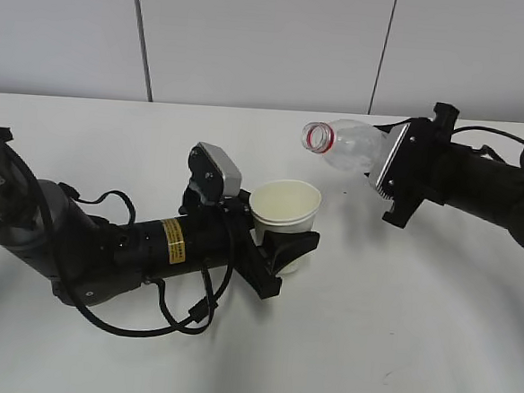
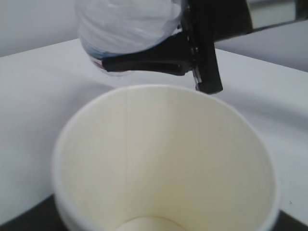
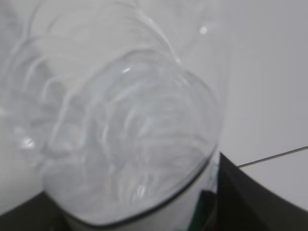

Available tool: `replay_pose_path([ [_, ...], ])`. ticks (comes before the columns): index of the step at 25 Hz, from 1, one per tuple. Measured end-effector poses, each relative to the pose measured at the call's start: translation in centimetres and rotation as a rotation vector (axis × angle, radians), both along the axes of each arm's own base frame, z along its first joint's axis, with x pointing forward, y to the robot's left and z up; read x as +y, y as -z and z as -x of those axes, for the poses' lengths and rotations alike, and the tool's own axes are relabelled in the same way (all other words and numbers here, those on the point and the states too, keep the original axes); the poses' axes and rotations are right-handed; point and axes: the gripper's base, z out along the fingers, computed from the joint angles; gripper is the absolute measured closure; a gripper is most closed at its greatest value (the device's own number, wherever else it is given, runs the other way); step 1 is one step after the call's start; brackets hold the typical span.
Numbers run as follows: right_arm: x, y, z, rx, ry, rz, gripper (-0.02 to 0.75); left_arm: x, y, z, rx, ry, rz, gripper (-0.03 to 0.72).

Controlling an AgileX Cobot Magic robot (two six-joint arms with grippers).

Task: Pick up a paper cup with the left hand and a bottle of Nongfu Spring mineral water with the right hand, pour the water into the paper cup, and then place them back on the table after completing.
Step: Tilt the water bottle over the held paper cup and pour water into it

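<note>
Stretched wide and white beneath everything, the table (image 1: 396, 332), with both arms raised off it for the pour. Reached in from the left, the left hand (image 1: 281, 243), jaws closed around the lower wall of the paper cup (image 1: 285, 207), mouth kept up and tipped slightly toward the bottle, likely to catch a stream. Came in from the right, the right hand (image 1: 392, 170), jaws clamped on the body of the bottle (image 1: 348, 144), laid almost flat with its open, red-ringed neck aimed left, above and just beyond the cup's rim. Seen no stream of water. Looked dry inside the cup (image 2: 163, 163); amount of water in the bottle (image 3: 130, 139) impossible to tell.
</note>
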Motion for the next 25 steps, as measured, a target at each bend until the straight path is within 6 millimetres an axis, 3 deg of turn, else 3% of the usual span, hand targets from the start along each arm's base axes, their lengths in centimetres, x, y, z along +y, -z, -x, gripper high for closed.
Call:
replay_pose_path([
  [25,-0.43,-0.96,-0.24,-0.15,-0.018,0.221,0.319,0.03,-0.01,-0.06,0.001,-0.007,0.002,0.281],
])
